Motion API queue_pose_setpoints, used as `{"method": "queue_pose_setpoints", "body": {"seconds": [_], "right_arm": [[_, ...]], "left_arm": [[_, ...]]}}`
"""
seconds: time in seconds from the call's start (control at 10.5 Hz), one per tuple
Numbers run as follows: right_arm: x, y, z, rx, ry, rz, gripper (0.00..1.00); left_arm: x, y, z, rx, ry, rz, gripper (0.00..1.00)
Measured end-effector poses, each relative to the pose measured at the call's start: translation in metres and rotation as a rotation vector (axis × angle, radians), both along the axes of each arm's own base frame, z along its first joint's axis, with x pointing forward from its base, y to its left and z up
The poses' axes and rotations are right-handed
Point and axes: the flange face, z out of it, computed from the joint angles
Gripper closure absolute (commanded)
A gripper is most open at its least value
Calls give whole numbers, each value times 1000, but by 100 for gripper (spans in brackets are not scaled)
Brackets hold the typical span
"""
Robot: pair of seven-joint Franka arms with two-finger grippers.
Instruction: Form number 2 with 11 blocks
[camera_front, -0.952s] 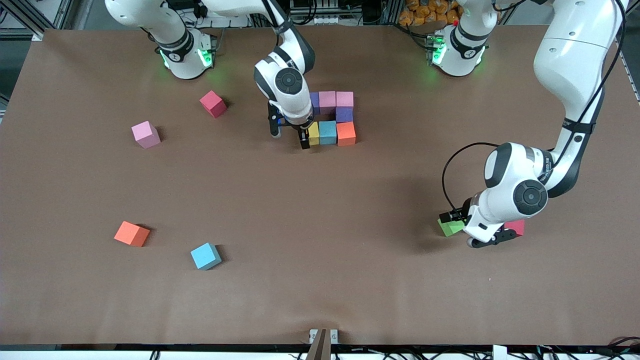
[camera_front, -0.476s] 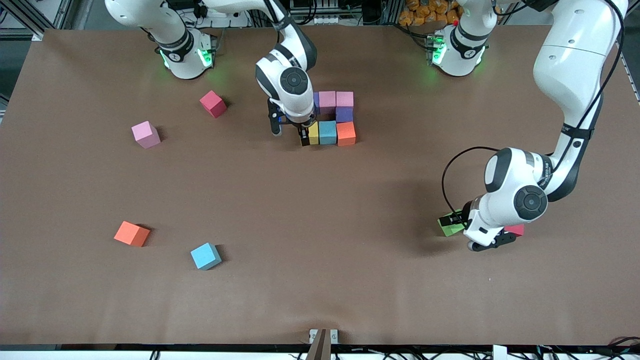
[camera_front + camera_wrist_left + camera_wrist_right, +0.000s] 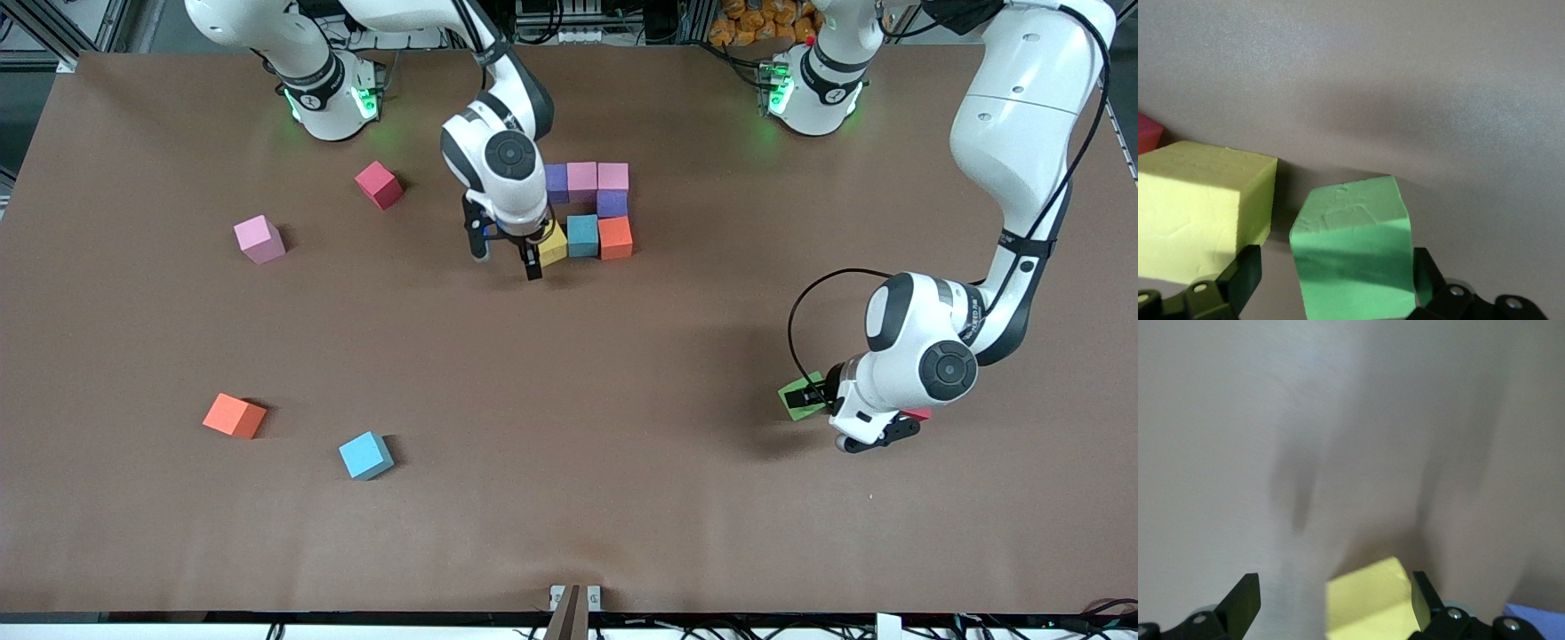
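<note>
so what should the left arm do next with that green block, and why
Probably close the left hand on the green block and lift. The block sits between its open fingers, one showing beside a yellow block. The number 2 has only seven cubes so far. The right hand hangs open beside the figure's yellow cube.

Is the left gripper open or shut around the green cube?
Open. In the left wrist view the left gripper has its fingers spread wide; the green cube sits between them with a gap toward one finger.
</note>
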Motion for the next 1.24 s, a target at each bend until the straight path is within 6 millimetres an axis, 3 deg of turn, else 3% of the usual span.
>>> {"method": "queue_pose_setpoints", "body": {"seconds": [0.1, 0.38, 0.57, 0.86, 1.05, 1.24], "right_arm": [[16, -10, 6, 0, 3, 28, 0], [70, -37, 42, 6, 32, 85, 0], [109, -67, 65, 29, 22, 142, 0], [148, -111, 78, 53, -5, 233, 0], [167, -134, 88, 64, -21, 333, 0], [182, -158, 93, 72, -33, 449, 0]], "left_arm": [[1, 0, -2, -2, 1, 1, 10], [1, -5, -9, -6, 9, -5, 64], [1, -7, -10, -8, 10, -8, 75], [0, -30, -6, 0, -4, -55, 76], [-2, -66, 4, -6, -24, -103, 76], [-11, -120, 19, -13, -53, -179, 76]]}}
